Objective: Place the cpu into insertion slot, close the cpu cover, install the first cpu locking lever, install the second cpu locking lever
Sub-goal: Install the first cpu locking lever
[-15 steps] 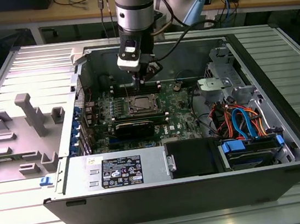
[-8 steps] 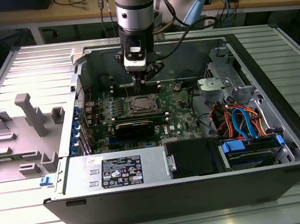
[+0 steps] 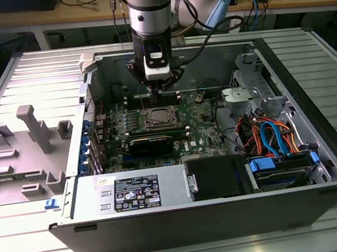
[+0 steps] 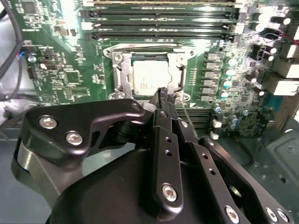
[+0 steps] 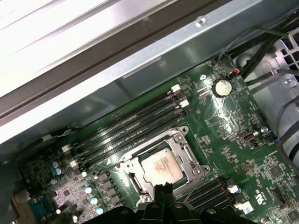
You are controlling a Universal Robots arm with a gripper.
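Where the computer case (image 3: 218, 217) holds the green motherboard (image 3: 202, 137), your cpu cover (image 4: 149, 48) lies down over the insertion slot (image 5: 135, 182), between long memory slots (image 5: 135, 122). The cpu (image 4: 149, 77) sits flat inside, edges parallel to them; the gripper (image 4: 163, 94) just above is clenched.

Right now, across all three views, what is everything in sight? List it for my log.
computer case: one, black, lying open on the ribbed table
motherboard: one, green, inside the case
cpu: one, silvery-grey, mid-board
cpu cover: one, silver, lying flat around the chip
memory slots: several, black, flanking the cover
coin cell: one, silver, on the board
cables: several, orange and blue, exterior view's right
grey fixture: one, exterior view's left
gripper: one, black, shut, over the cover's edge
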